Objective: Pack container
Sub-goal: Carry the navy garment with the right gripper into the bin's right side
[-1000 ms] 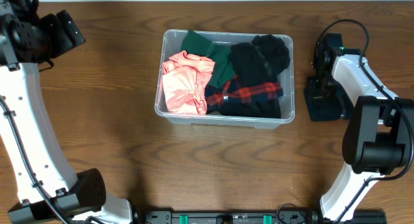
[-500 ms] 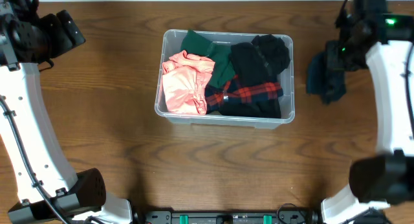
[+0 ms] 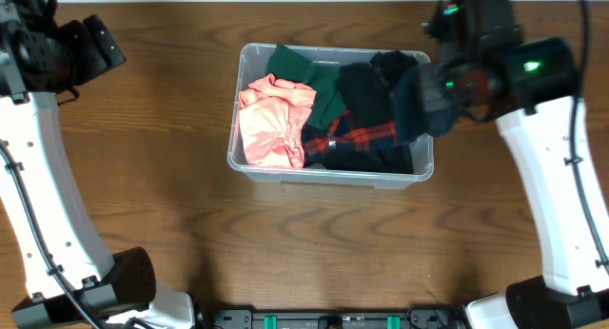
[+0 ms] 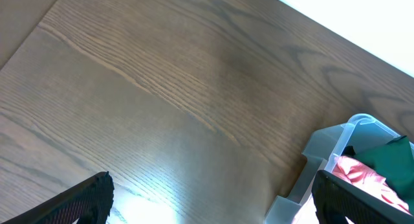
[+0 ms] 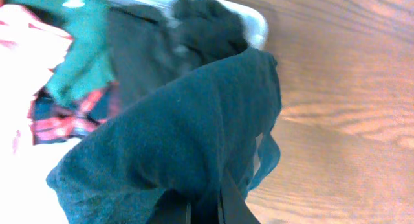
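— A wooden table (image 3: pixel 143 205) is stretching across the whole background. Where is the container lying?

— The container (image 3: pixel 328 180) is sitting just below and beside the right claw (image 5: pixel 204 208), with its nearer end wall lying directly under what that claw is carrying.

— And what is that claw doing?

— Its 2 fingers are pinching tight on a dark teal garment (image 3: pixel 419 106). The garment is hanging down from the claw and straddling that end wall, partly over the container and partly over bare wood. I cannot tell whether the cloth is touching the rim.

— What is lying inside?

— Nearest the right claw, a black garment (image 3: pixel 366 91) and a red-and-black plaid piece (image 3: pixel 381 131) are lying together. Farther off, a green garment (image 3: pixel 314 82) is lying, and a pink garment (image 3: pixel 271 120) is filling the end farthest from the claw.

— And the other arm?

— The left claw (image 4: pixel 213 201) is hovering well apart from the container, its 2 fingers standing wide apart over bare wood. 1 corner of the container is showing ahead of it, off to its right.
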Robot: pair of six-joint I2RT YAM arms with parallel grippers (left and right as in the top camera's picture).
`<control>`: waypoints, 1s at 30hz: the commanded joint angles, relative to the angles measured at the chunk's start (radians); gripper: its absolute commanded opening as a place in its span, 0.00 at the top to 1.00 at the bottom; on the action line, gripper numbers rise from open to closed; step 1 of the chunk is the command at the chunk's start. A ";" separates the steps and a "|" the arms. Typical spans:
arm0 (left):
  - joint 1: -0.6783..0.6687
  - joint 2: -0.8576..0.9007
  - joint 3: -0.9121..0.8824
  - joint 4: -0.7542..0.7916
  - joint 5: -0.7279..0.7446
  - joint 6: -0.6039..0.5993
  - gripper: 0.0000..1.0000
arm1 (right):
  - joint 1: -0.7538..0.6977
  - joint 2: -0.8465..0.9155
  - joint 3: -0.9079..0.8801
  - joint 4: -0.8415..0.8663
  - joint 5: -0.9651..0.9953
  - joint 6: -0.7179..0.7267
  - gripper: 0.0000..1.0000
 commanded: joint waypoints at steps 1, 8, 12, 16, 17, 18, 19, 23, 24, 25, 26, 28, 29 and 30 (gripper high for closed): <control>0.003 0.004 -0.002 0.000 -0.005 -0.005 0.02 | 0.081 -0.008 0.018 0.024 0.080 0.084 0.99; 0.003 0.004 -0.002 0.000 -0.005 -0.005 0.02 | 0.182 0.034 0.018 0.034 0.097 0.134 0.98; 0.003 0.004 -0.002 0.000 -0.005 -0.005 0.02 | 0.204 0.083 0.018 0.003 0.137 0.177 0.99; 0.003 0.004 -0.002 0.000 -0.005 -0.005 0.02 | 0.211 0.108 0.018 -0.011 0.138 0.179 0.99; 0.003 0.004 -0.002 0.000 -0.005 -0.005 0.02 | 0.211 0.110 0.018 -0.011 0.142 0.179 0.99; 0.003 0.004 -0.002 0.000 -0.005 -0.005 0.02 | 0.211 0.109 0.019 -0.010 0.150 0.179 0.99; 0.003 0.004 -0.002 0.000 -0.005 -0.005 0.02 | 0.211 0.109 0.026 -0.013 0.159 0.179 0.99; 0.003 0.004 -0.002 0.000 -0.005 -0.005 0.02 | 0.210 0.109 0.104 -0.067 0.195 0.176 0.99; 0.003 0.004 -0.002 0.000 -0.005 -0.005 0.02 | 0.209 0.109 0.127 -0.084 0.199 0.171 0.99; 0.003 0.004 -0.002 0.000 -0.005 -0.005 0.02 | 0.209 0.109 0.147 -0.100 0.206 0.167 0.99; 0.003 0.004 -0.002 0.000 -0.005 -0.005 0.02 | 0.209 0.109 0.165 -0.114 0.212 0.162 0.99; 0.003 0.004 -0.002 0.000 -0.005 -0.005 0.02 | 0.209 0.109 0.190 -0.137 0.220 0.151 0.99; 0.003 0.004 -0.002 0.000 -0.005 -0.005 0.02 | 0.209 0.109 0.193 -0.141 0.220 0.149 0.99; 0.003 0.004 -0.002 0.000 -0.005 -0.005 0.02 | 0.209 0.109 0.193 -0.145 0.220 0.147 0.99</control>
